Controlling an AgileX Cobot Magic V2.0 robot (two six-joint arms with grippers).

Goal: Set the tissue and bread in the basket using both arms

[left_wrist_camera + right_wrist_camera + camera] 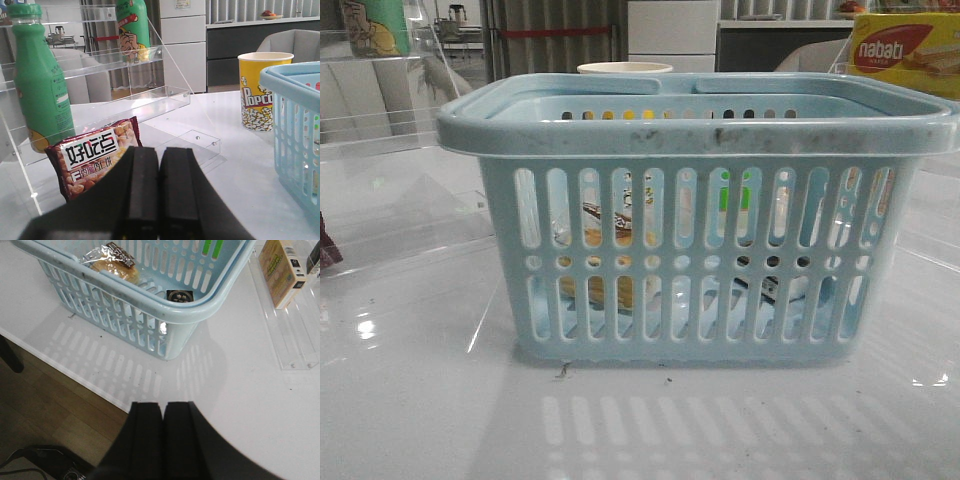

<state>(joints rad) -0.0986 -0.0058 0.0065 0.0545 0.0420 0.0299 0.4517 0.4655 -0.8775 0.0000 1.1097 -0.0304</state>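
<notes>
- The bread [117,266], golden-brown in its clear packet with the black-and-white label strip, lies inside the light-blue basket [695,128]; seen from the front, it shows through the slots on the basket's left side.
- The tissue is harder to vouch for. A dark square object [180,296] sits on the basket floor near the corner closest to the right arm, with pale patches behind the slots in the front view, but I cannot tell whether that is the whitish pack.
- No tissue lies out on the table in any view, so the job looks finished or very nearly so.
- The left gripper [159,192] is closed with nothing in it, fingers pressed together, pointing at a peanut snack packet [95,157] below the clear acrylic shelf [125,60].
- The right gripper [163,437] is likewise closed and empty, hanging over the table edge, apart from the basket.
- The basket's floor is mostly screened by its walls, and neither arm shows in the front view.
</notes>
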